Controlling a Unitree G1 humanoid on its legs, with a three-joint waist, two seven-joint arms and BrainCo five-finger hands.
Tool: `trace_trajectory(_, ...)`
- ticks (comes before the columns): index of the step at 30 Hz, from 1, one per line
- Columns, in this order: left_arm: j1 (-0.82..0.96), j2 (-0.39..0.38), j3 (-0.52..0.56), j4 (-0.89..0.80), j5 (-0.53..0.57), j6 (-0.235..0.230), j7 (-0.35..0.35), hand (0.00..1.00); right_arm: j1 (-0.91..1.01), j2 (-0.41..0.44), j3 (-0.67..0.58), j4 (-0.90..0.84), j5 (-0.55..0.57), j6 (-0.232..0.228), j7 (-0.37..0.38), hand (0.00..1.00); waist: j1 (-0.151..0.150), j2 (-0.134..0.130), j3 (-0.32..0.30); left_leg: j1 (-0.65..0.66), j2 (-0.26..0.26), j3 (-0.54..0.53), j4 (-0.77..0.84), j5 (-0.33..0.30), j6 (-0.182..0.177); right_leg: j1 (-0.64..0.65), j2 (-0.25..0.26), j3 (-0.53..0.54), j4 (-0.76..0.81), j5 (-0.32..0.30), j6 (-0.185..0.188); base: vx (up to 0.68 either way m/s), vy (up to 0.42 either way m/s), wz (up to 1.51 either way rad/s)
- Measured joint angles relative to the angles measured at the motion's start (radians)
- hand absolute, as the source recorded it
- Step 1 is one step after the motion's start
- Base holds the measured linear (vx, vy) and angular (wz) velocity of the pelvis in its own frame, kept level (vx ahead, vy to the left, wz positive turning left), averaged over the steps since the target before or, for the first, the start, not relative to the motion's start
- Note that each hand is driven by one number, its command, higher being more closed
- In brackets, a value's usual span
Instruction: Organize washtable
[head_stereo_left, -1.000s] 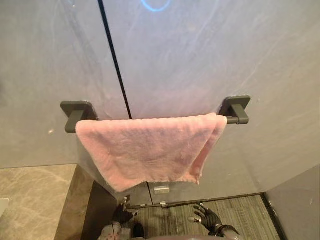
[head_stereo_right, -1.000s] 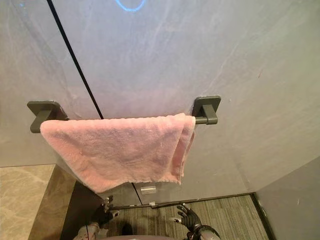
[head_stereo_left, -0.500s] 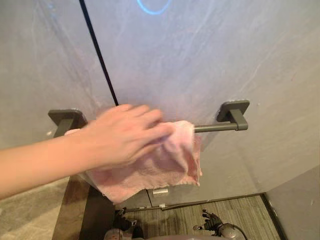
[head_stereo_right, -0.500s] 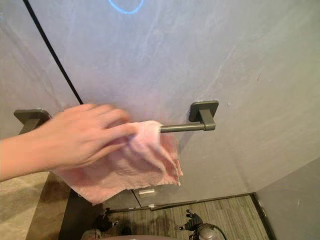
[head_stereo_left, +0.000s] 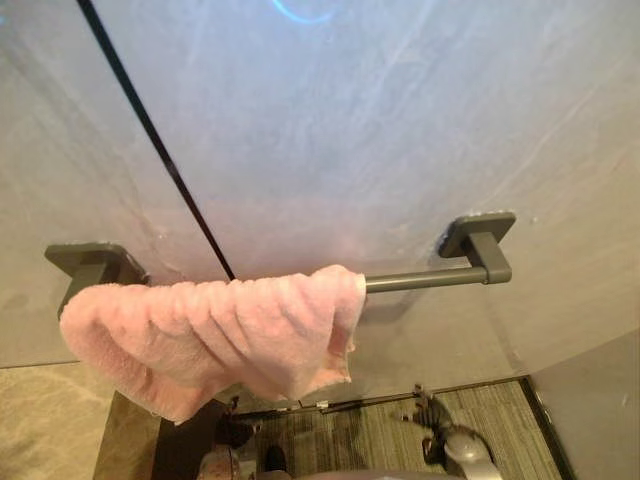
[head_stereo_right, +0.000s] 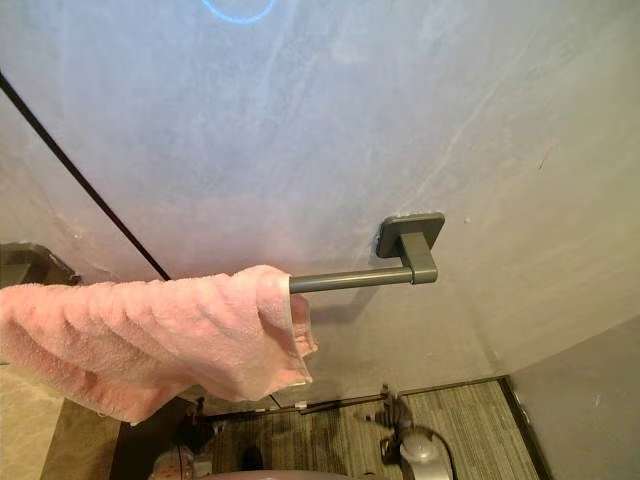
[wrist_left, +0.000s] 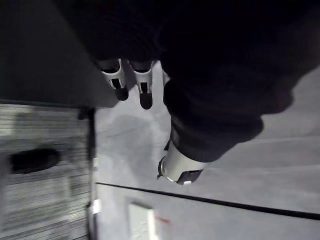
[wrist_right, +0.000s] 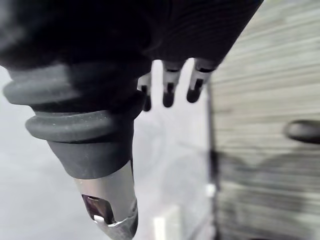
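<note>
A pink towel (head_stereo_left: 210, 335) hangs bunched and wrinkled over the left part of a dark grey towel bar (head_stereo_left: 425, 280) on the wall. The bar's right part is bare up to its mount (head_stereo_left: 478, 240). Both hands hang low, well below the towel and apart from it. My left hand (head_stereo_left: 236, 432) is at the bottom left of centre; its wrist view shows the fingers (wrist_left: 144, 90) straight with nothing in them. My right hand (head_stereo_left: 432, 415) is at the bottom right of centre, its fingers (wrist_right: 170, 87) also straight and holding nothing.
The wall is grey stone with a thin black seam (head_stereo_left: 160, 160) running down behind the towel. A beige stone counter (head_stereo_left: 50, 420) lies at the lower left. Striped floor (head_stereo_left: 500, 430) shows below, and a dark wall (head_stereo_left: 600, 410) at the lower right.
The person's hand that pushed the towel has gone. The towel, first spread along the whole bar, is now bunched at its left end. The camera has shifted too.
</note>
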Motion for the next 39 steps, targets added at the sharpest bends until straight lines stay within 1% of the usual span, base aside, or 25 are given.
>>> trace_trajectory(1,0.012,0.001,0.005,-0.045,0.002,0.0,0.002,0.0,0.006,0.001,0.003,-0.032,0.026,0.021,-0.011,0.0,0.002,-0.001,0.0,-0.001,-0.001,-0.001,0.0,0.0,0.0,0.0,0.0,-0.001,-0.002,0.0,0.0,0.03,0.0,0.05)
trace_trajectory(4,0.064,0.004,0.013,-0.152,0.007,-0.001,0.001,0.0,0.073,-0.003,0.027,-0.158,0.118,0.017,-0.016,0.0,0.0,0.001,0.002,-0.02,0.001,-0.008,0.006,0.001,0.0,-0.011,0.002,-0.006,-0.001,0.0,0.0,0.03,-0.008,0.03)
trace_trajectory(7,0.128,-0.024,0.026,-0.275,0.018,-0.002,0.002,0.0,0.14,-0.006,0.043,-0.275,0.173,0.018,-0.021,0.0,-0.001,0.0,0.002,-0.029,0.004,-0.02,0.007,0.002,-0.001,-0.017,0.006,-0.02,0.007,0.001,0.001,0.01,-0.016,0.09)
trace_trajectory(8,0.164,-0.048,0.038,-0.35,0.024,-0.001,0.002,0.0,0.172,-0.013,0.064,-0.335,0.196,0.028,-0.025,0.0,0.0,0.001,0.002,-0.033,0.007,-0.03,0.007,0.004,-0.002,-0.017,0.009,-0.029,0.011,0.001,0.001,-0.01,-0.021,0.15)
trace_trajectory(10,0.209,-0.083,0.063,-0.444,0.024,-0.002,0.0,0.0,0.203,-0.028,0.093,-0.393,0.215,0.032,-0.026,0.0,0.0,0.001,0.003,-0.034,0.013,-0.035,0.008,0.005,-0.004,-0.017,0.015,-0.031,0.018,0.001,0.001,-0.02,-0.02,0.08)
trace_trajectory(13,0.246,-0.092,0.066,-0.533,0.024,-0.003,-0.005,0.0,0.239,-0.051,0.144,-0.469,0.249,0.033,-0.029,0.0,-0.002,0.004,0.005,-0.061,0.023,-0.064,0.014,0.01,-0.013,-0.018,0.028,-0.055,0.023,0.001,0.001,-0.08,-0.04,0.27)
trace_trajectory(14,0.259,-0.095,0.068,-0.579,0.023,-0.003,-0.02,0.0,0.255,-0.064,0.178,-0.508,0.276,0.033,-0.029,0.0,-0.003,0.002,0.006,-0.09,0.028,-0.094,0.041,0.01,-0.014,-0.018,0.035,-0.079,0.024,0.001,0.001,-0.11,-0.056,0.57)
trace_trajectory(16,0.296,-0.105,0.063,-0.65,0.02,-0.005,-0.057,0.0,0.272,-0.091,0.235,-0.577,0.315,0.033,-0.026,0.0,-0.001,0.006,0.011,-0.105,0.041,-0.127,0.047,0.01,-0.024,-0.018,0.05,-0.111,0.026,0.0,0.0,-0.08,-0.056,0.49)
trace_trajectory(18,0.336,-0.105,0.04,-0.692,0.002,-0.005,-0.096,0.0,0.265,-0.122,0.304,-0.67,0.321,0.028,0.003,0.0,0.006,0.019,0.023,-0.12,0.054,-0.152,0.049,0.026,-0.031,-0.016,0.067,-0.137,0.044,-0.007,-0.014,-0.14,-0.064,0.42)
trace_trajectory(20,0.377,-0.077,0.0,-0.728,-0.058,-0.005,-0.147,0.0,0.223,-0.141,0.349,-0.706,0.35,0.009,0.036,0.0,0.007,0.028,0.029,-0.14,0.058,-0.19,0.049,0.03,-0.034,-0.017,0.079,-0.168,0.06,-0.021,-0.033,-0.16,-0.061,0.54)
trace_trajectory(21,0.401,-0.041,-0.035,-0.753,-0.102,-0.004,-0.185,0.0,0.172,-0.144,0.368,-0.722,0.36,-0.004,0.057,0.0,0.01,0.032,0.031,-0.142,0.064,-0.199,0.042,0.03,-0.035,-0.025,0.085,-0.191,0.06,-0.031,-0.031,-0.13,-0.042,0.54)
trace_trajectory(22,0.415,-0.01,-0.055,-0.771,-0.147,-0.004,-0.222,0.0,0.134,-0.144,0.372,-0.735,0.362,-0.02,0.074,0.0,0.014,0.034,0.029,-0.148,0.07,-0.198,0.029,0.03,-0.035,-0.029,0.083,-0.2,0.059,-0.036,-0.039,-0.12,-0.026,0.57)
trace_trajectory(23,0.423,0.039,-0.074,-0.782,-0.194,-0.005,-0.259,0.0,0.088,-0.146,0.373,-0.745,0.372,-0.05,0.093,0.0,0.022,0.036,0.03,-0.157,0.074,-0.192,0.017,0.03,-0.034,-0.036,0.083,-0.217,0.055,-0.033,-0.044,-0.08,-0.006,0.41)
trace_trajectory(24,0.429,0.077,-0.077,-0.783,-0.236,-0.005,-0.287,0.0,0.052,-0.149,0.381,-0.745,0.393,-0.07,0.107,0.0,0.03,0.039,0.034,-0.161,0.075,-0.192,0.018,0.031,-0.034,-0.036,0.084,-0.223,0.056,-0.032,-0.046,-0.04,-0.004,0.27)
trace_trajectory(25,0.452,0.14,-0.079,-0.784,-0.294,-0.007,-0.314,0.0,0.015,-0.155,0.405,-0.745,0.404,-0.081,0.125,0.0,0.031,0.043,0.033,-0.162,0.075,-0.193,0.025,0.038,-0.035,-0.032,0.085,-0.225,0.056,-0.031,-0.046,-0.01,-0.004,0.09)
trace_trajectory(26,0.465,0.174,-0.081,-0.784,-0.326,-0.008,-0.329,0.0,0.005,-0.158,0.418,-0.745,0.412,-0.089,0.135,0.0,0.031,0.044,0.031,-0.163,0.075,-0.193,0.031,0.049,-0.035,-0.03,0.086,-0.225,0.057,-0.024,-0.045,0.0,0.0,0.0)
trace_trajectory(27,0.483,0.237,-0.094,-0.784,-0.373,-0.014,-0.353,0.0,0.0,-0.157,0.432,-0.745,0.436,-0.105,0.154,0.0,0.032,0.048,0.025,-0.17,0.075,-0.193,0.042,0.076,-0.033,-0.028,0.085,-0.225,0.056,-0.023,-0.045,0.05,0.01,-0.03)
trace_trajectory(29,0.479,0.294,-0.103,-0.784,-0.404,-0.02,-0.388,0.0,-0.01,-0.157,0.446,-0.744,0.44,-0.108,0.165,0.0,0.031,0.046,0.023,-0.178,0.063,-0.193,0.045,0.09,-0.028,-0.034,0.08,-0.226,0.058,-0.021,-0.042,0.06,0.01,0.02)
trace_trajectory(31,0.45,0.338,-0.103,-0.784,-0.408,-0.026,-0.409,0.0,-0.049,-0.161,0.462,-0.73,0.445,-0.108,0.178,0.0,0.031,0.046,0.024,-0.196,0.051,-0.194,0.048,0.1,-0.018,-0.053,0.068,-0.23,0.068,-0.02,-0.039,0.05,0.026,0.03)
trace_trajectory(33,0.403,0.353,-0.102,-0.784,-0.406,-0.036,-0.414,0.0,-0.071,-0.185,0.472,-0.728,0.444,-0.116,0.181,0.0,0.029,0.056,0.029,-0.219,0.044,-0.189,0.052,0.105,-0.011,-0.08,0.058,-0.238,0.086,-0.023,-0.036,0.01,0.041,0.07)
trace_trajectory(35,0.354,0.342,-0.098,-0.799,-0.39,-0.041,-0.408,0.0,-0.087,-0.198,0.47,-0.727,0.442,-0.12,0.178,0.0,0.032,0.064,0.033,-0.286,0.035,-0.178,0.116,0.124,0.011,-0.124,0.047,-0.238,0.134,-0.033,-0.04,-0.05,0.039,0.14)
trace_trajectory(36,0.322,0.334,-0.089,-0.813,-0.342,-0.044,-0.396,0.0,-0.1,-0.195,0.458,-0.72,0.438,-0.12,0.177,0.0,0.045,0.066,0.042,-0.306,0.033,-0.176,0.144,0.136,0.016,-0.135,0.048,-0.237,0.142,-0.037,-0.046,-0.1,0.003,0.16)
trace_trajectory(37,0.293,0.314,-0.08,-0.813,-0.3,-0.046,-0.385,0.0,-0.111,-0.193,0.447,-0.705,0.434,-0.122,0.176,0.0,0.051,0.069,0.044,-0.3,0.027,-0.19,0.119,0.176,0.01,-0.133,0.045,-0.243,0.141,-0.035,-0.052,-0.17,0.025,0.32)
trace_trajectory(38,0.246,0.274,-0.063,-0.815,-0.24,-0.049,-0.367,0.0,-0.116,-0.185,0.422,-0.691,0.433,-0.125,0.177,0.0,0.05,0.054,0.064,-0.275,0.018,-0.195,0.139,0.153,0.034,-0.117,0.009,-0.268,0.142,-0.029,-0.059,-0.12,0.016,0.32)
trace_trajectory(39,0.236,0.239,-0.044,-0.827,-0.195,-0.05,-0.347,0.0,-0.117,-0.183,0.409,-0.677,0.428,-0.125,0.176,0.0,0.056,0.045,0.072,-0.293,0.017,-0.159,0.314,0.007,0.07,-0.111,-0.005,-0.269,0.15,-0.026,-0.058,-0.1,0.034,0.25)
